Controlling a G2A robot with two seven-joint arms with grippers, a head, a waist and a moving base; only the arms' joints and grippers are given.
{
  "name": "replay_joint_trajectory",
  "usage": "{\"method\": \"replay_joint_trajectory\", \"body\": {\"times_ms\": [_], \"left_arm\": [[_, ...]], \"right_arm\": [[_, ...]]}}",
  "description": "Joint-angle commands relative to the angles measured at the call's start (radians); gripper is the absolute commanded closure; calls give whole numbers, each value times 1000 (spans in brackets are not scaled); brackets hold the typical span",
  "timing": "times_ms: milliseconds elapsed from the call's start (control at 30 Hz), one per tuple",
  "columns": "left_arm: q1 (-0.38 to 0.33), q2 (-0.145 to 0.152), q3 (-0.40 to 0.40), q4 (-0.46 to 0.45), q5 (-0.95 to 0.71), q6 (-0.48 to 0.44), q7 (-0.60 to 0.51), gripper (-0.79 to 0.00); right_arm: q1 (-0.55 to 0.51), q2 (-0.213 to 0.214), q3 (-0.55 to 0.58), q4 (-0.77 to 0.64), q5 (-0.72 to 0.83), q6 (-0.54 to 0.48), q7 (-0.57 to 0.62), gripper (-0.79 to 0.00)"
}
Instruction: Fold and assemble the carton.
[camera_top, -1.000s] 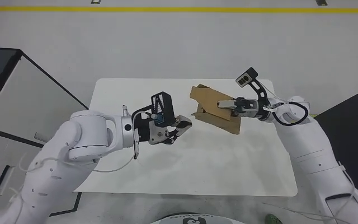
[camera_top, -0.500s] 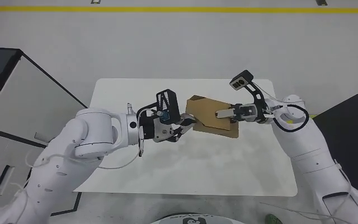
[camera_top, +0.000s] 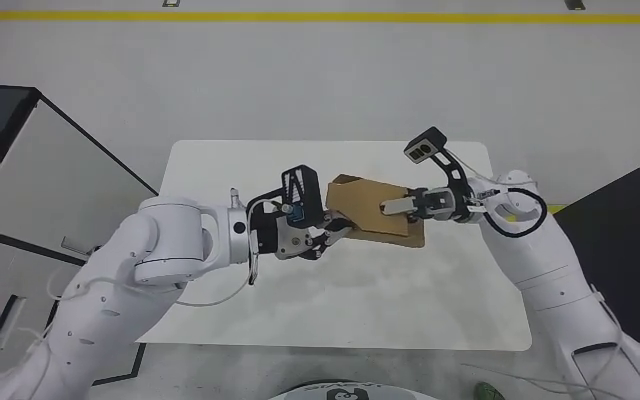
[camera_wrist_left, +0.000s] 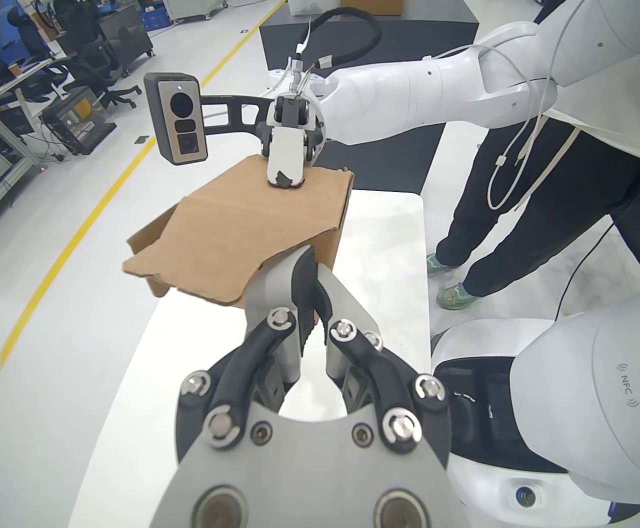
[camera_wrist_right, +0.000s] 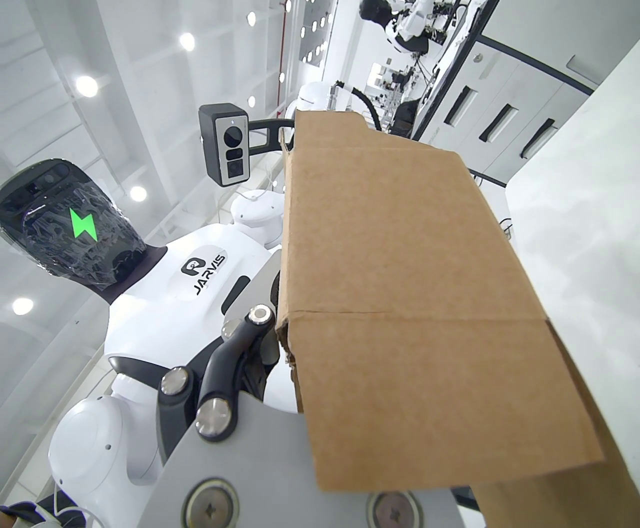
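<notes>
Carton (camera_top: 372, 208), part-opened, is held over the middle of the counter (camera_top: 400, 300), its long axis running arm to arm. Left jaws are closed on nothing, their tips against the carton at one end; right jaws clamp the top panel at the opposite end. Neither arm is nearer; squaring it up likely needs both.

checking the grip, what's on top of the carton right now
One finger of the right gripper lies on the top panel of the carton, near one edge. Its other finger is hidden under the panel. The tips of the left gripper are in view, in front of the edge of an overhanging flap.
</notes>
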Motion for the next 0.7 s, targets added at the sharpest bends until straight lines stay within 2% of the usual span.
{"method": "replay_joint_trajectory", "body": {"times_ms": [0, 400, 667], "left_arm": [[-1, 0, 1, 1, -3, -2, -2, 0], [15, 5, -40, 6, -9, -5, -9, 0], [18, 3, -26, 0, -11, -14, -2, 0]], "right_arm": [[-2, -1, 3, 1, 0, 1, 1, 0], [-9, -5, 23, -1, -10, 11, -4, 0], [7, -17, -2, 3, -10, 16, 5, 0]]}}
